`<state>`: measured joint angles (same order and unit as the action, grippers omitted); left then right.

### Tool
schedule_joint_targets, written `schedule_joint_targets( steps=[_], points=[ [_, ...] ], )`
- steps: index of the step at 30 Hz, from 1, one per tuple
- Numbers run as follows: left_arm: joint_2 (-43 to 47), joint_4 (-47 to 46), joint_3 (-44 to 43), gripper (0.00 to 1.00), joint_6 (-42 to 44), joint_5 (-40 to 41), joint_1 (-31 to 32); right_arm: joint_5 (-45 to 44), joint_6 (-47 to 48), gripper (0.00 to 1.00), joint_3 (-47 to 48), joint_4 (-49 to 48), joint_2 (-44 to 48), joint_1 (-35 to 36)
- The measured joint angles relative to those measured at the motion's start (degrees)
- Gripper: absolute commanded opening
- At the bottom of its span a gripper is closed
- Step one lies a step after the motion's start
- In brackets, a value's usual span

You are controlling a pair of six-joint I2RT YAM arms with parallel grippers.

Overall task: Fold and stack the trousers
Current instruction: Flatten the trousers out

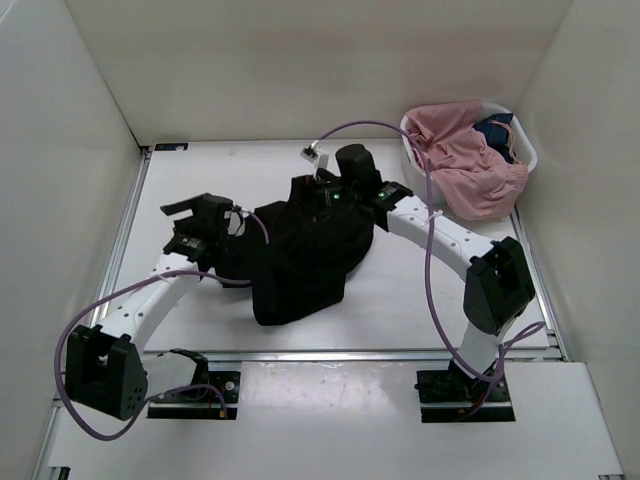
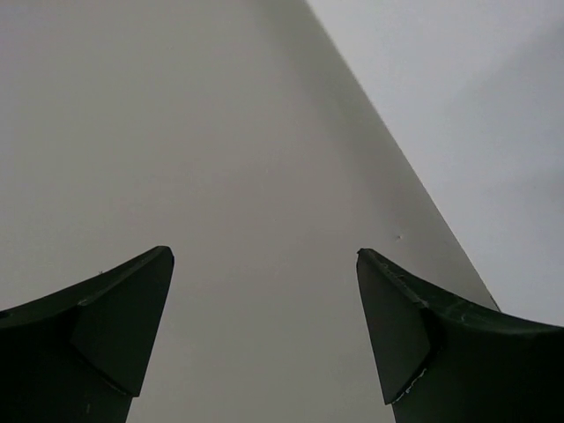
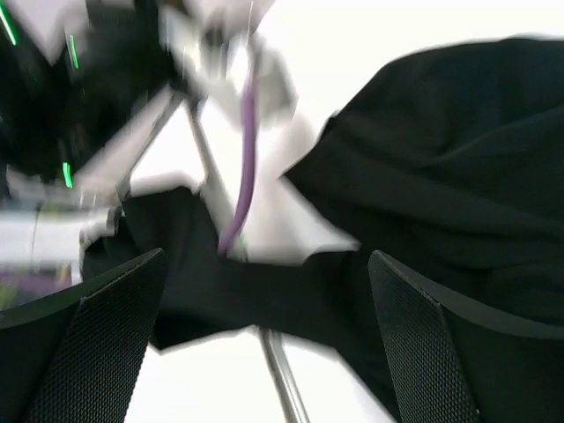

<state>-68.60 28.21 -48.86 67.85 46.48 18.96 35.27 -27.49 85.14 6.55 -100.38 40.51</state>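
Plainly, the trousers (image 1: 300, 255) lie in a dark rumpled heap at the middle of the table (image 1: 420, 290), neither flat nor folded, with one end trailing toward the near edge. The left gripper (image 2: 264, 260) is spread wide with nothing between its fingers. Its camera sees only bare wall, so it is tipped up and away from the cloth; the top view puts it at the heap's left side. The right gripper (image 3: 266, 260) is likewise spread wide and empty. Its blurred view shows black cloth beyond the fingers and a purple cable (image 3: 242, 167), which suggests it hangs over the far end of the heap without gripping it. The arms probably flank the garment at opposite ends because each needs a hem or corner to pull it straight before any fold, so the job looks to be at an early stage. The basket (image 1: 528, 150) in the far right corner holds pink cloth (image 1: 470, 165), likely more laundry waiting, well apart from the working space. The next grasp calls for finding a true edge among black folds that show little contrast, and a careless pinch could catch several layers at once.
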Motion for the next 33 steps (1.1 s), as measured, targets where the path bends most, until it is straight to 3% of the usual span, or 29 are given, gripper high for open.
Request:
schedule_joint_targets(
  steps=[6, 10, 11, 13, 14, 15, 18, 22, 33],
  points=[
    [-2.2, -2.7, -1.6, 0.96, -3.6, 2.3, -2.3, 5.5, 6.9, 0.99, 1.2, 6.1, -3.1, 4.4],
    [-4.4, -1.8, -2.2, 0.97, -5.9, 2.4, -2.5, 7.1, 8.6, 0.84, 2.4, 8.1, -8.1, 6.5],
    [-5.0, -1.4, -2.7, 0.97, -6.4, 2.4, -2.7, 7.5, 8.4, 0.65, 2.4, 8.3, -9.3, 6.9],
    [-5.7, -1.2, -3.9, 0.97, -7.5, 2.4, -2.8, 8.2, 8.0, 0.42, 3.0, 8.3, -10.8, 7.4],
    [-6.0, -0.9, -4.7, 0.97, -8.1, 2.4, -3.0, 8.6, 7.9, 0.1, 4.0, 8.5, -11.6, 7.7],
    [-6.1, -0.5, -5.5, 0.97, -8.7, 2.4, -3.0, 8.7, 8.1, 0.0, 5.5, 9.2, -12.4, 8.0],
    [-6.1, 0.1, -7.3, 0.97, -9.9, 2.4, -3.8, 8.5, 8.7, 0.0, 10.2, 11.6, -13.6, 8.3],
    [-6.1, 0.3, -6.8, 0.97, -10.6, 1.5, -7.5, 6.8, 10.8, 0.0, 9.4, 14.6, -9.8, 7.4],
    [-6.1, 2.0, 0.1, 1.0, -11.7, -2.3, -25.3, -0.8, 14.8, 0.0, 7.2, 21.7, 15.1, -4.6]
  ],
)
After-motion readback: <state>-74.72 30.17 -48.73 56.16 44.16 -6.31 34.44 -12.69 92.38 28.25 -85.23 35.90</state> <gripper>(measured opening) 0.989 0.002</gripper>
